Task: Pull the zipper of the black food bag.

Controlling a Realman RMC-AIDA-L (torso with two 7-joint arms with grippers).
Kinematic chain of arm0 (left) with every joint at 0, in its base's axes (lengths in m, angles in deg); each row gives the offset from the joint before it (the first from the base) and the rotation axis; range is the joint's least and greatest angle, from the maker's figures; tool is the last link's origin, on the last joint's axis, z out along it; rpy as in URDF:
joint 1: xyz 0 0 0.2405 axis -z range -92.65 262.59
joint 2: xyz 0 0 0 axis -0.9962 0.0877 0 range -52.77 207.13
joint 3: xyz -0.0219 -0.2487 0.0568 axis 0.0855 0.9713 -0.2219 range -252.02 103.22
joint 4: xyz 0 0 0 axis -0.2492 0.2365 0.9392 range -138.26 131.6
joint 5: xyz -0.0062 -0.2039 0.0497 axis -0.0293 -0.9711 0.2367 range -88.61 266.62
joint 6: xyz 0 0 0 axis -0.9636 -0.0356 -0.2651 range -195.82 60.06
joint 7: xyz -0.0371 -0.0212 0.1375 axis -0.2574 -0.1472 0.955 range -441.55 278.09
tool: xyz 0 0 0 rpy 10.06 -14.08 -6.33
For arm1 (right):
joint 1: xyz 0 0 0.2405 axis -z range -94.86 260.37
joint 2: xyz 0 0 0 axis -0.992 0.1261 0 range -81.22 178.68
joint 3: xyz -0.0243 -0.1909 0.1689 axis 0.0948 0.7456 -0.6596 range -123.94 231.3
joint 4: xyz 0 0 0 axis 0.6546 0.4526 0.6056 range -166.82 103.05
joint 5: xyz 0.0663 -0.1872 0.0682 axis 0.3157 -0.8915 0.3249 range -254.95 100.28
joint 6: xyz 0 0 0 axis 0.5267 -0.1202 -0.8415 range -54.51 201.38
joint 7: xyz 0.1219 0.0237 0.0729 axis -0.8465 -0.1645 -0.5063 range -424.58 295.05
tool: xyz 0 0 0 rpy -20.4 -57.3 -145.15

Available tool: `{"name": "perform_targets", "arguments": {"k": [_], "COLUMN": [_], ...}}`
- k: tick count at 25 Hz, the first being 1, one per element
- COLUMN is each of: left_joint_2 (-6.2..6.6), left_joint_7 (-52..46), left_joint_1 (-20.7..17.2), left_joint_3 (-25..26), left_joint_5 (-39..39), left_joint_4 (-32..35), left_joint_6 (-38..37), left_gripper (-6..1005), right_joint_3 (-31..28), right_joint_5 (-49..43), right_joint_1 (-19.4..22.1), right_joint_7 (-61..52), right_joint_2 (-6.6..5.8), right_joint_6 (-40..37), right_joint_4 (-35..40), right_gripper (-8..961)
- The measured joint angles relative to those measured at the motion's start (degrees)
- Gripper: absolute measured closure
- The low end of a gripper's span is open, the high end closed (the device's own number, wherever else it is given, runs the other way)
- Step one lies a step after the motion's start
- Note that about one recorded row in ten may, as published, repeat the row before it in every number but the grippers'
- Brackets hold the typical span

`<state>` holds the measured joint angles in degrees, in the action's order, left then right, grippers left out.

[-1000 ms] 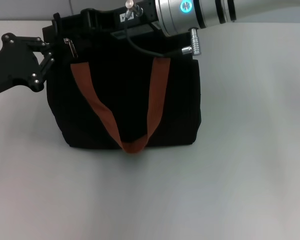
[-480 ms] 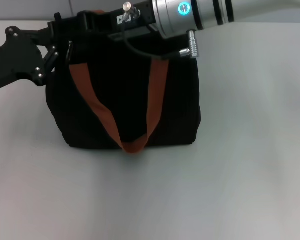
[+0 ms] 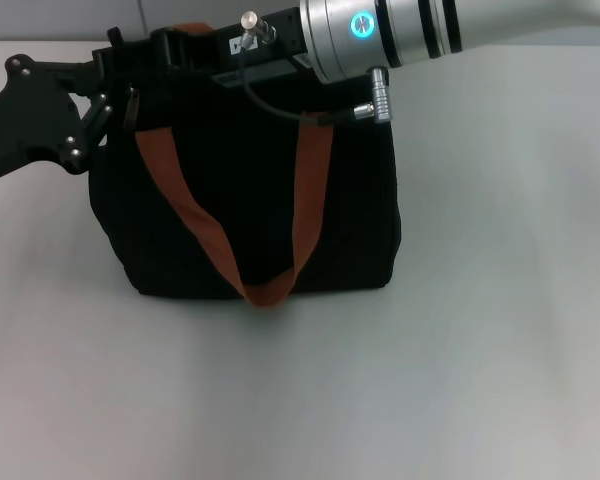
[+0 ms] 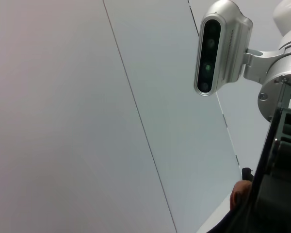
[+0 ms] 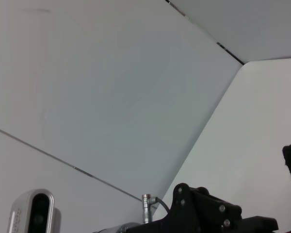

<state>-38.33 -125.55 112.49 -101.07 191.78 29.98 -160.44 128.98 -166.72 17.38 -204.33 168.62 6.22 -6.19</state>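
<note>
Bag [image 3: 245, 215] stands upright on the white table [image 3: 480, 350], its broad face toward the head camera and its long axis running left to right across the view. One orange handle [image 3: 230, 250] hangs down the front in a loop that reaches the lower edge; a bit of the other handle [image 3: 190, 29] peeks above the top.

Left gripper [image 3: 115, 100] sits at the bag's top left corner, its black linkage pressed against the fabric. A slim dark tab there may be the zipper [image 3: 132, 105] — it stands roughly upright, but it is too small and dark to be sure, and whether the fingers pinch it cannot be told.

Right gripper [image 3: 180, 45] reaches in from the right along the bag's top edge, its silver arm lying level above the bag. Its fingers merge with the black fabric, so their state cannot be told either.

In the left wrist view, a silver camera [image 4: 218, 48] shows on the right arm.
</note>
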Motion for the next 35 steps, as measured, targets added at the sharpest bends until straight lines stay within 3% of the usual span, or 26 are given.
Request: {"name": "perform_targets", "arguments": {"k": [11, 35], "left_joint_2": [0.36, 0.49], "left_joint_7": [-0.04, -7.06], "left_joint_1": [-0.61, -0.26], "left_joint_3": [0.16, -0.25], "left_joint_5": [0.24, 0.44], "left_joint_4": [-0.03, 5.44], "left_joint_6": [-0.34, -1.86], "left_gripper": [968, 968], "right_joint_3": [-0.07, 0.03], "right_joint_5": [-0.48, -0.73], "right_joint_1": [0.58, 0.07], "right_joint_7": [0.08, 1.38], "right_joint_2": [-0.52, -0.17], "right_joint_6": [0.49, -0.53], "right_joint_4": [0.62, 1.16], "right_gripper": [135, 157]}}
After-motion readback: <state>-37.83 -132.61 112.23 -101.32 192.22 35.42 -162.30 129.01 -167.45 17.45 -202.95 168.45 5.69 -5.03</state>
